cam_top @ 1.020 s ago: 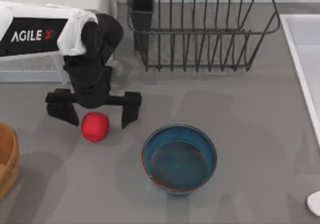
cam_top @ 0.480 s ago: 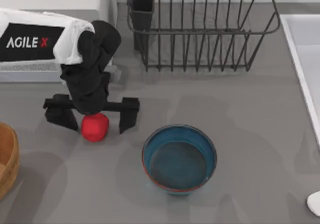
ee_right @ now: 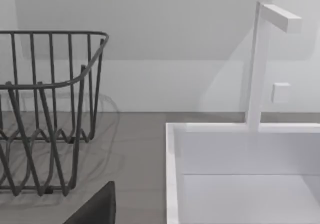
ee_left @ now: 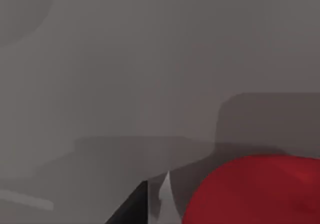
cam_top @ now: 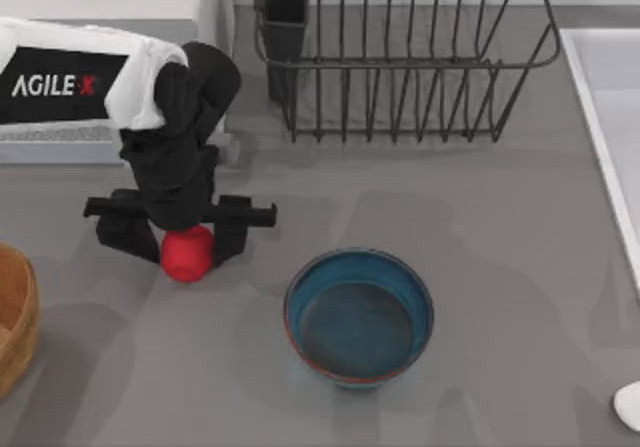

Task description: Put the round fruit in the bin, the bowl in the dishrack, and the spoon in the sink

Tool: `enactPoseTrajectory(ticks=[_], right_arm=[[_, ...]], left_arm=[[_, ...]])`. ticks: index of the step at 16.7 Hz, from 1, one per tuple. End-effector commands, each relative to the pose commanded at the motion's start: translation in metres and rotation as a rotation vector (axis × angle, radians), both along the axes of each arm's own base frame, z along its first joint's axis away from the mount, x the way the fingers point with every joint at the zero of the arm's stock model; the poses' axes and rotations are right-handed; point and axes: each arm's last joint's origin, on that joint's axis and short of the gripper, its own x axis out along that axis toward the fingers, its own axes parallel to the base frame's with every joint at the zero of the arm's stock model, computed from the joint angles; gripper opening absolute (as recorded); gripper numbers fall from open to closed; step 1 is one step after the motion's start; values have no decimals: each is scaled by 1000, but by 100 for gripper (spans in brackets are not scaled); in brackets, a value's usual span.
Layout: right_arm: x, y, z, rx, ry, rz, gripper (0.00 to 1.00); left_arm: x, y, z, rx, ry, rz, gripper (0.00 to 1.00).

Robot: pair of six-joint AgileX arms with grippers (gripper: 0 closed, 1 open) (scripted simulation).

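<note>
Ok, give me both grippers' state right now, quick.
Left gripper: closed, fingers straddling the round fruit, clamped on it.
Right gripper: cannot be told.

A white arm link [cam_top: 70, 77] is seen behind the left end effector [cam_top: 186, 229], bearing a black panel lettered "AGILE X" in white, with the final X printed in red. Forward of it, a rounded matte black wrist housing [cam_top: 195, 92] is joined to a bulky black body. A flat black crossbar [cam_top: 180, 210] is carried at the end, from which two blocky black fingers [cam_top: 228, 237] are hung. In the left wrist view, a black finger edge [ee_left: 131, 208] with a pale grey tip is shown.
</note>
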Motion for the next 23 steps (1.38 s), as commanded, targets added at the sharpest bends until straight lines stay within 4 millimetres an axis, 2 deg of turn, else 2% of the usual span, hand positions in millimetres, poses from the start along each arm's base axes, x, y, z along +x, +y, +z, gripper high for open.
enactPoseTrajectory(ticks=[4, 5, 12, 13, 15, 18, 23], right_arm=[[0, 0, 0, 0, 0, 0, 100], [0, 0, 0, 0, 0, 0, 100], [0, 0, 0, 0, 0, 0, 100], [0, 0, 0, 0, 0, 0, 100], [0, 0, 0, 0, 0, 0, 100], [0, 0, 0, 0, 0, 0, 100], [0, 0, 0, 0, 0, 0, 100]], left_arm=[[0, 0, 0, 0, 0, 0, 2], [0, 0, 0, 0, 0, 0, 0], [0, 0, 0, 0, 0, 0, 0], [2, 1, 8, 7, -27, -7, 0], [2, -1, 11, 6, -26, -18, 0], [1, -8, 33, 2, -36, -50, 0], [1, -8, 86, 2, -44, -51, 0]])
